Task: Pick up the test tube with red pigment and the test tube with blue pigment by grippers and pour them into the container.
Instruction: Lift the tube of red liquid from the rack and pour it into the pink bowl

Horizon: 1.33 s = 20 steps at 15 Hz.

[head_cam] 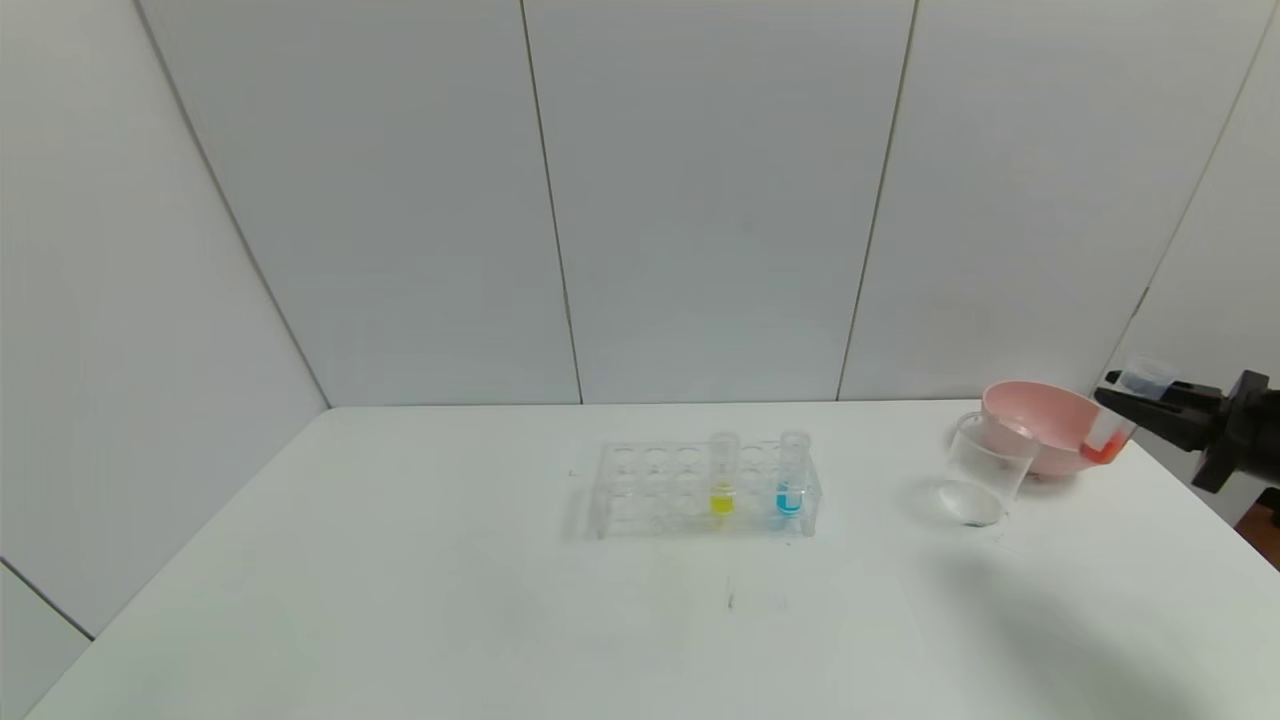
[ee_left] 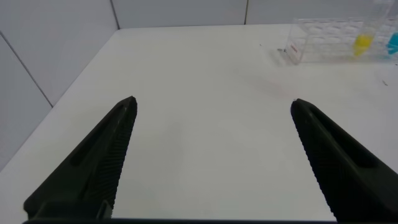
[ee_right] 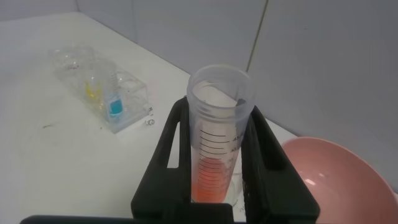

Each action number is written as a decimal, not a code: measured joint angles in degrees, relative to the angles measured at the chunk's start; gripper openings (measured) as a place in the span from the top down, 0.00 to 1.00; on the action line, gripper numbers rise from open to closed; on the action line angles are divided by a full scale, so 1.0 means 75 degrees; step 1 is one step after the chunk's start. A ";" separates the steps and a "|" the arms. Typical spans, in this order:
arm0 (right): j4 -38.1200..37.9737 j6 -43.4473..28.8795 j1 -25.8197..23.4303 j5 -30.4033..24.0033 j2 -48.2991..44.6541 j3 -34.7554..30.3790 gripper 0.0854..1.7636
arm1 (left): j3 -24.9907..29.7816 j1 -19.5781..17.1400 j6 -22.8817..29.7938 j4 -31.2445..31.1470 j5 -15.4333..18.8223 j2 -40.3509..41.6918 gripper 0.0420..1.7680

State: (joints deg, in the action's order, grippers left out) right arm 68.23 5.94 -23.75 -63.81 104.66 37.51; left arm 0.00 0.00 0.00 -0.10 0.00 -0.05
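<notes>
White table [head_cam: 400, 600], grey panel walls. Right gripper [head_cam: 1125, 405] clamps test tube with red pigment [head_cam: 1105, 440], tilted by pink bowl [head_cam: 1040, 425]. Left gripper [ee_left: 211, 115] spread, unloaded.

Three test tubes are counted: the test tube with red pigment [head_cam: 1108, 440], the test tube with blue pigment [head_cam: 792, 478] and a yellow-liquid tube [head_cam: 723, 476]. One clear tube rack [head_cam: 650, 490], one container [head_cam: 984, 470] and one pink bowl [head_cam: 1040, 425] are seen on one white table [head_cam: 400, 580]. Two grippers are counted, the left gripper [ee_left: 211, 106] and the right gripper [head_cam: 1125, 400].
</notes>
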 joint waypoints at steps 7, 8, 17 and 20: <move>-0.4233 0.1375 -0.0372 -0.0104 0.0245 0.2635 0.74 | 0.0000 0.0000 0.0000 0.0000 0.0000 0.0000 0.00; -0.4725 0.1858 -0.0299 0.0089 0.0317 0.2914 0.74 | 0.0000 0.0000 0.0000 0.0003 0.0000 0.0000 0.00; -0.9029 0.4865 0.0301 0.2446 0.0795 0.5427 0.74 | 0.0000 0.0000 0.0000 0.0000 0.0000 0.0000 0.00; -0.9275 0.5843 0.0426 0.2453 0.0948 0.5788 0.74 | 0.0000 0.0000 0.0000 0.0000 0.0000 0.0000 0.00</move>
State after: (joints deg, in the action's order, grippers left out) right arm -1.33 49.76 -20.55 -45.41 111.76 80.92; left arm 0.00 0.00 0.00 -0.10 0.00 -0.05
